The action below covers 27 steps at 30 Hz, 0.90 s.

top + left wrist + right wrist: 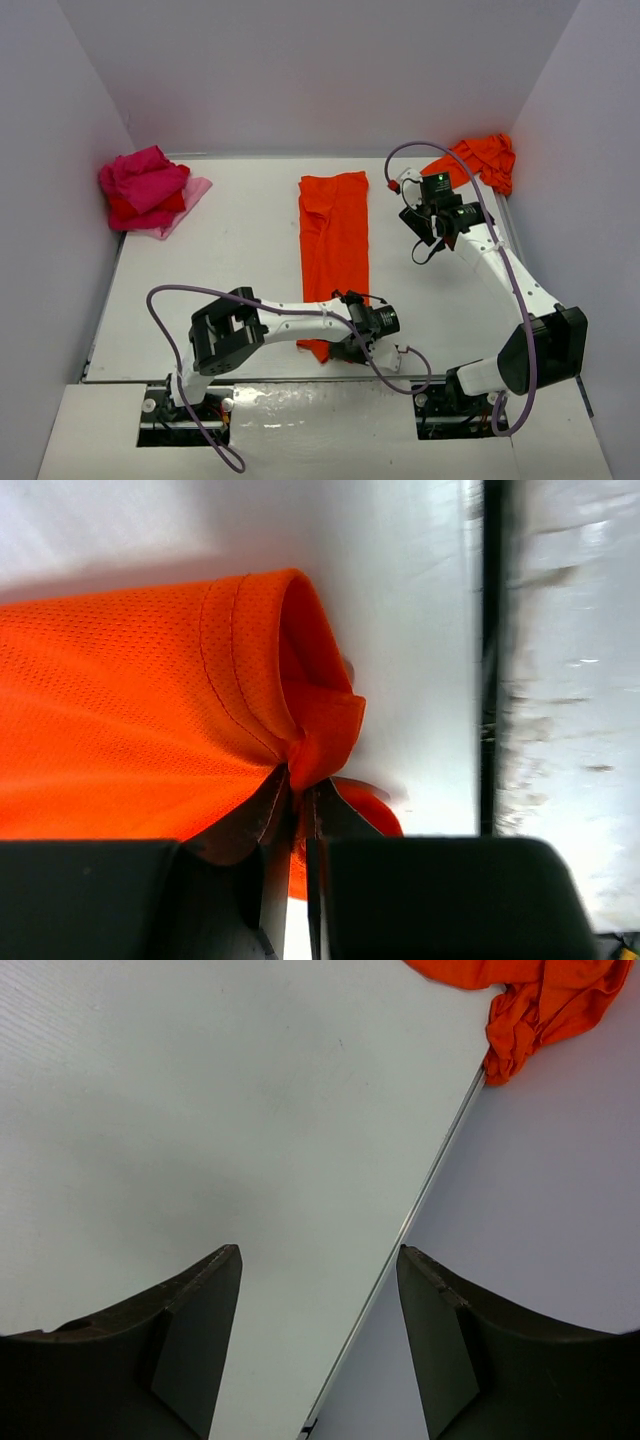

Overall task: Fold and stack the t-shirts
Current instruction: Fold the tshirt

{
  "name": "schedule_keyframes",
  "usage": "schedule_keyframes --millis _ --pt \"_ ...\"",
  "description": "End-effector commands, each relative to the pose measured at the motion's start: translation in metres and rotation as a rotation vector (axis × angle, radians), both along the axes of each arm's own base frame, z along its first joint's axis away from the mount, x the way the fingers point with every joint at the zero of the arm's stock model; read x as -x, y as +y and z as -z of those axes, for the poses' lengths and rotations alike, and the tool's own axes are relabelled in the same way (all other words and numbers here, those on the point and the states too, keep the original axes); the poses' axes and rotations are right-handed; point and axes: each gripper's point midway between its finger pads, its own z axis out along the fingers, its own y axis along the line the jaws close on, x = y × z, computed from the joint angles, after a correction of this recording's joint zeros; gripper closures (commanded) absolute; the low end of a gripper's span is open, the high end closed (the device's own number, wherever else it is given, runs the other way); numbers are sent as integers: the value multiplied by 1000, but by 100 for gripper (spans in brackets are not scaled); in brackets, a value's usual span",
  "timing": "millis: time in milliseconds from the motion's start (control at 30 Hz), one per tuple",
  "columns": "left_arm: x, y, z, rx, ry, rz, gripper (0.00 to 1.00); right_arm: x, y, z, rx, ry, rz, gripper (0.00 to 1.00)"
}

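Observation:
A bright orange-red t-shirt (335,240) lies folded into a long strip down the middle of the table. My left gripper (350,347) is at its near end. In the left wrist view, this gripper (300,785) is shut on a bunched fold of the orange t-shirt (130,710) by its hemmed edge. My right gripper (424,212) hangs over the bare table at the back right, and its jaws (320,1255) stand open with nothing between them. Another orange-red t-shirt (482,160) lies crumpled in the back right corner, also seen in the right wrist view (545,1000).
A pile of magenta, red and pale pink t-shirts (148,188) sits at the back left. White walls (60,150) enclose the table on three sides. The table's right edge (425,1205) runs well to the right of the right gripper. The near edge (490,680) is close to the left gripper.

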Motion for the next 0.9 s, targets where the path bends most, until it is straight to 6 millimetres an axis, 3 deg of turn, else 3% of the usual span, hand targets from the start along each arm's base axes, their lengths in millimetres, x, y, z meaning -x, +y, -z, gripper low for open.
schedule_keyframes --millis 0,133,200,300,567,867 --pt "51 3 -34 -2 229 87 100 0 -4 -21 -16 -79 7 39" --pt "69 9 -82 21 284 131 100 1 -3 -20 -16 -76 3 39" --pt "59 11 -100 36 223 134 100 1 -2 -19 -20 -73 -1 39" --pt "28 18 -118 53 91 120 100 -1 1 -17 -31 -69 -9 39" --pt "-81 26 -137 112 -97 -15 100 -11 10 -19 -65 -66 -22 39" --pt "-161 11 -145 141 -203 -36 100 -14 14 -18 -69 -60 -30 39"
